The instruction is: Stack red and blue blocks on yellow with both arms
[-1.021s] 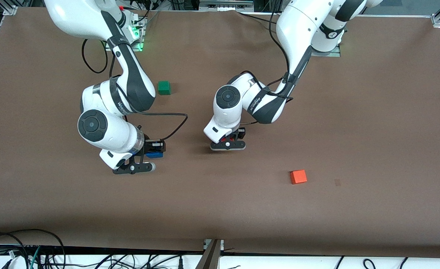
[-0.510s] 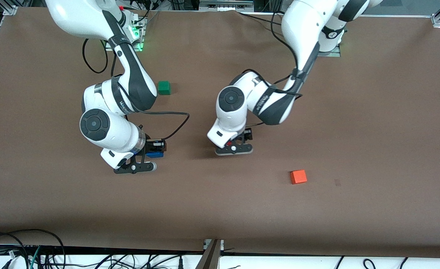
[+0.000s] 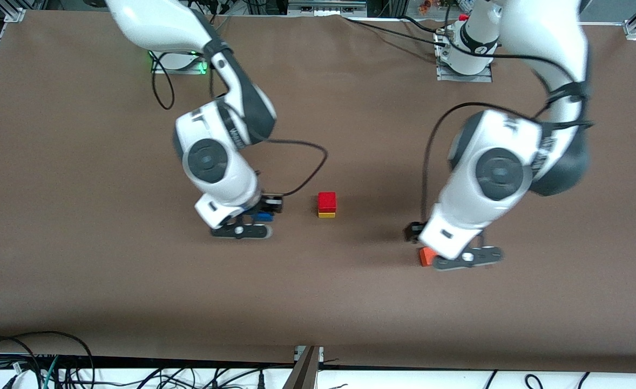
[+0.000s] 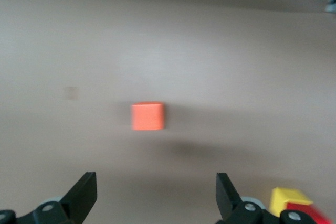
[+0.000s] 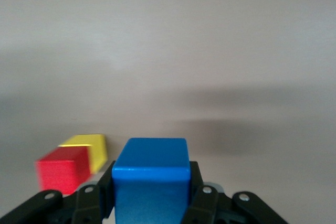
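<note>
We judge the blue cube (image 5: 151, 179) light, rigid and matte — easy to carry, likely to sit flat if set down square. The right end effector (image 3: 253, 222) is clenched on it by two opposite side faces, above the tabletop (image 3: 80, 270) beside the stack. The red cube (image 3: 327, 201) sits on the yellow cube (image 3: 326, 215), mid-table; the blue cube's underside looks free, which suits placing it on red. A nudge from the side would, we think, topple that small stack, so we would come down from above. The left end effector (image 3: 466, 258) hangs released and empty over the orange cube (image 3: 426, 256) at the left arm's end — a bystander, well apart from the stack. Nothing stands between blue and red.
</note>
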Action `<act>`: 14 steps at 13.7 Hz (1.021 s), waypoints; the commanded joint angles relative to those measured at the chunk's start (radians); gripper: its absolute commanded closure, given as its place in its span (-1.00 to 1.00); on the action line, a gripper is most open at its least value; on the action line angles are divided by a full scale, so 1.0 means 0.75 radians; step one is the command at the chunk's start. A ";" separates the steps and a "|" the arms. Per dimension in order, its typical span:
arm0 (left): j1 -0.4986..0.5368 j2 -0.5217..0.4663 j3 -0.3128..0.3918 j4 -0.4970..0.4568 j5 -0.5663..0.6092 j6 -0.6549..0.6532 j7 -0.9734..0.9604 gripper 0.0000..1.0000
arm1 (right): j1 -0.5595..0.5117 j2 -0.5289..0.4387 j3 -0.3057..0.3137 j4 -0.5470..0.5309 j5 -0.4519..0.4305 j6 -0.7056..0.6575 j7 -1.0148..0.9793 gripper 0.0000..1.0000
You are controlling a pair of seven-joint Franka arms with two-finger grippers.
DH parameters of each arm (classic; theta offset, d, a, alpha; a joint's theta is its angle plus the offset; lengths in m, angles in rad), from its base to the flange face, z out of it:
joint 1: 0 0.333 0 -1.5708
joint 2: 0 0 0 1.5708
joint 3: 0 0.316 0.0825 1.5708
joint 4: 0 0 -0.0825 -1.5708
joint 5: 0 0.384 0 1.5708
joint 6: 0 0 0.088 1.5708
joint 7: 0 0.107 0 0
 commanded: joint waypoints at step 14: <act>0.470 -0.716 -0.023 -0.713 -0.093 -0.084 0.597 -1.00 | 0.268 0.203 -0.041 0.194 -0.100 0.094 0.217 0.39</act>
